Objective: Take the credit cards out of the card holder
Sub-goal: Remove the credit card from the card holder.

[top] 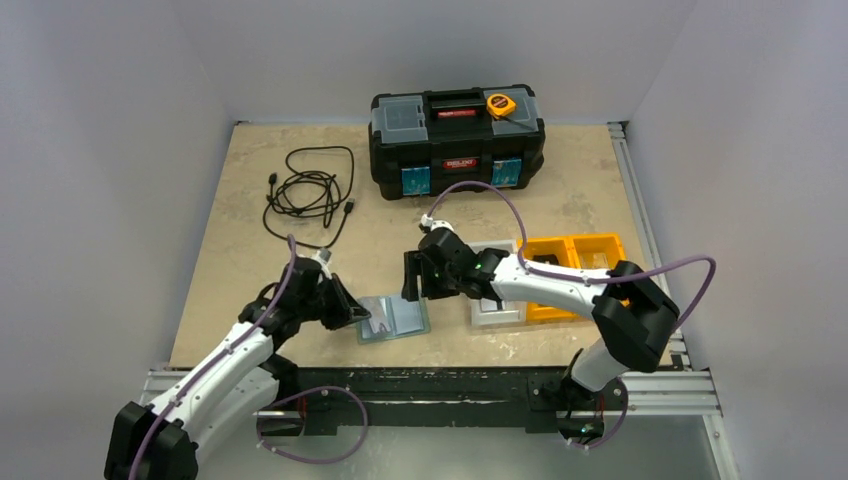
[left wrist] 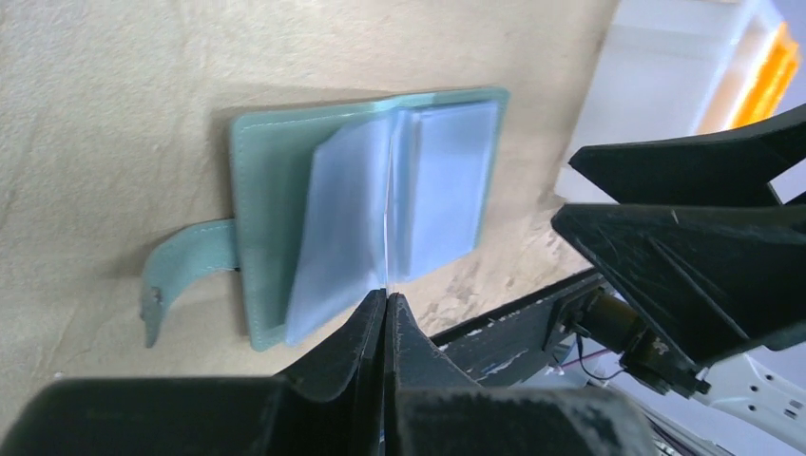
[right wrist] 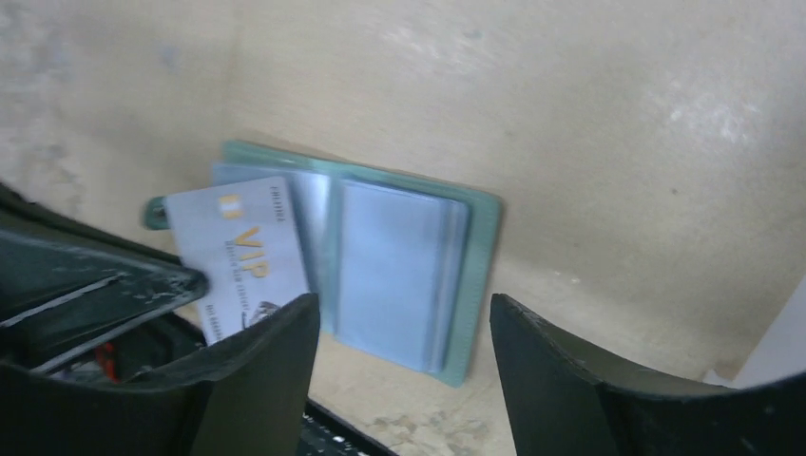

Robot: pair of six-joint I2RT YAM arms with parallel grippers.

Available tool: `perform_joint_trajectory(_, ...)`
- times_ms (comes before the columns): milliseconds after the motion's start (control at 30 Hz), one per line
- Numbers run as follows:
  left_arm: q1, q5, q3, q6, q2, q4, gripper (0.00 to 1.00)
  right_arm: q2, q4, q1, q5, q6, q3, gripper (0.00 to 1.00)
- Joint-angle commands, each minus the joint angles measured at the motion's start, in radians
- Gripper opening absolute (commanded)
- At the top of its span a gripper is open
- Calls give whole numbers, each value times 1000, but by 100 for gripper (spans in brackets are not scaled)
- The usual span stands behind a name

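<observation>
The teal card holder (top: 402, 318) lies open near the table's front edge, its pale blue pockets (left wrist: 442, 180) facing up and its side tab (left wrist: 181, 271) pointing away. My left gripper (left wrist: 389, 299) is shut on a thin credit card, seen edge-on (left wrist: 388, 237) over the holder's spine. From the right wrist this card (right wrist: 238, 249) is pale silver with gold "VIP" lettering, over the holder's (right wrist: 480, 275) left leaf. Whether it still sits in a pocket I cannot tell. My right gripper (right wrist: 404, 366) hangs open above the holder's right side, with nothing between its fingers.
A white bin (top: 497, 300) and orange bins (top: 575, 258) stand right of the holder, under my right arm. A black toolbox (top: 457, 140) with a yellow tape measure (top: 501, 104) is at the back. A coiled black cable (top: 308, 192) lies back left. The black front rail (top: 430, 385) borders the table.
</observation>
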Motion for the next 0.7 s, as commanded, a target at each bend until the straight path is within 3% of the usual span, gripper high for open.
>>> perform_joint_trajectory(0, 6, 31, 96, 24, -50, -20, 0, -85, 123, -15, -115, -34, 21, 68)
perform_joint_trajectory(133, 14, 50, 156, 9, -88, -23, 0, -136, 318, -65, -265, 7, -83, 73)
perform_joint_trajectory(400, 91, 227, 194, -89, -92, 150, 0, -215, 710, -184, -524, 163, -238, 79)
perform_joint_trajectory(667, 123, 347, 167, -202, -33, 365, 0, -178, 1067, -235, -675, 379, -332, 75)
